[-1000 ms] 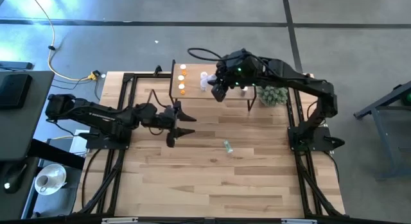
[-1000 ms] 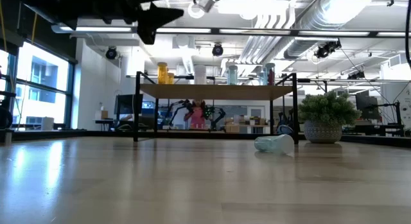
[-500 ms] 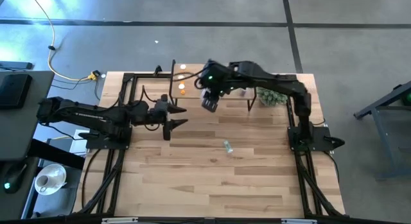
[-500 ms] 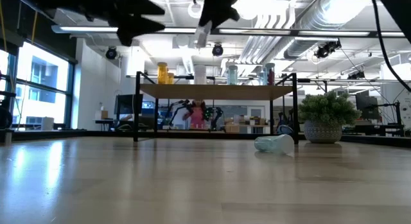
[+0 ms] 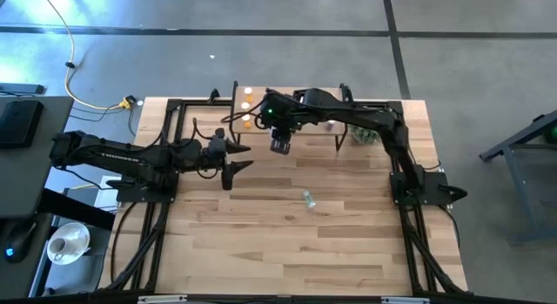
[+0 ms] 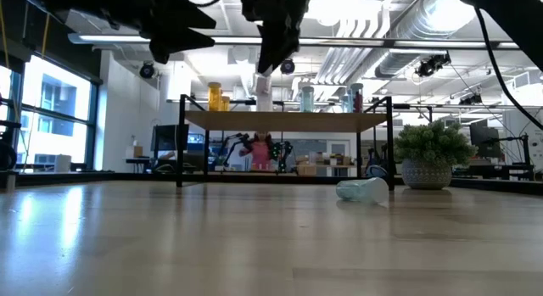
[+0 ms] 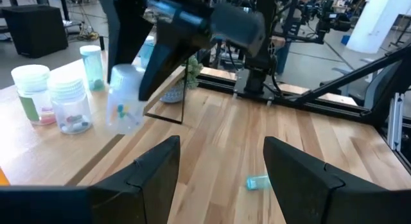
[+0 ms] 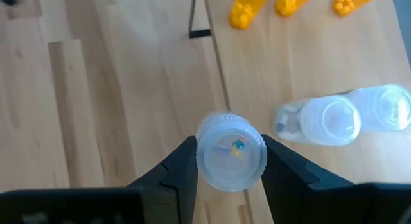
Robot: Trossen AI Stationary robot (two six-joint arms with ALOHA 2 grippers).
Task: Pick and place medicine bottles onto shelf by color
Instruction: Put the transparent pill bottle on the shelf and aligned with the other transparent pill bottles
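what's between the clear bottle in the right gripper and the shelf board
Nothing visible. The right gripper holds the clear bottle over the shelf front edge, beside two clear bottles already standing there. The bare board beneath it looks free; the orange bottles sit farther along.

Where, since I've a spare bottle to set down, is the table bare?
The tabletop half away from the shelf, beyond the lying bottle, is bare, as is the stretch between that bottle and the left gripper. Crowded: the shelf's end with the orange bottles, where the right gripper holds a clear bottle.
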